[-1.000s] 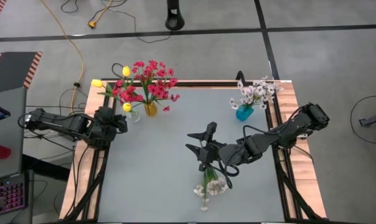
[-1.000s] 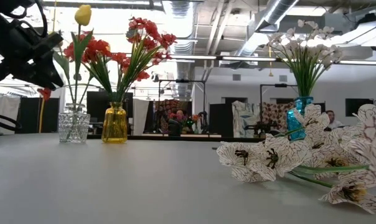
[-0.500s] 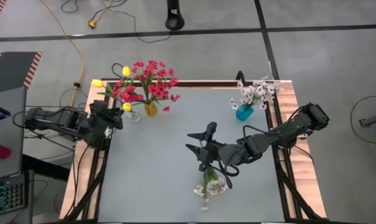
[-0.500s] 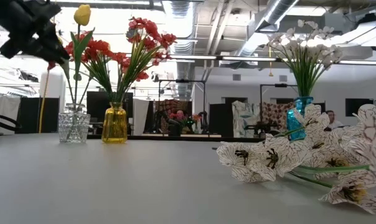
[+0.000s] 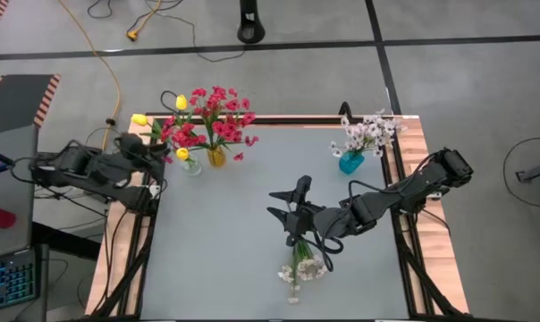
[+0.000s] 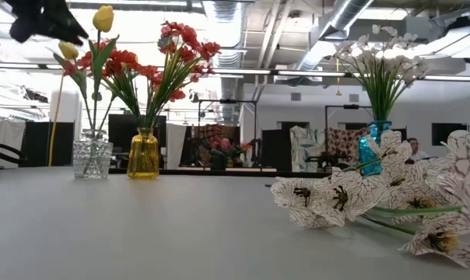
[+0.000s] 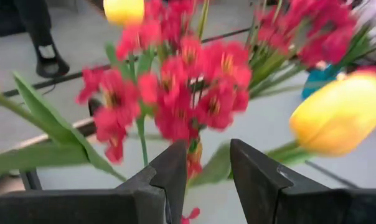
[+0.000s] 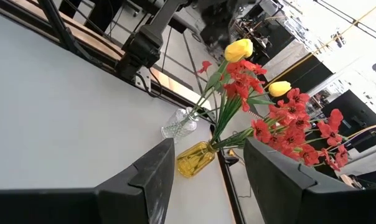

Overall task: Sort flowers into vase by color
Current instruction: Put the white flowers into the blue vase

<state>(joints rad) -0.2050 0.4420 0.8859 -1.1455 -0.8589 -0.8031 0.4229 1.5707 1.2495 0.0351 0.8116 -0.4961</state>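
Standing on the table (image 5: 234,233): three vases (image 5: 215,157), both grippers' jaws parted, empty.

No text, label or number can be read anywhere.

On the table (image 5: 225,241), two vases stand side by side at the far left: a glass vase (image 5: 191,166) holding tulips (image 5: 181,103), and just right of it a jar (image 5: 216,157) holding blossoms (image 5: 212,116). A third vase (image 5: 350,163) with sprays (image 5: 370,132) stands at the far right. A loose bunch (image 5: 301,266) lies near the front, right of centre.
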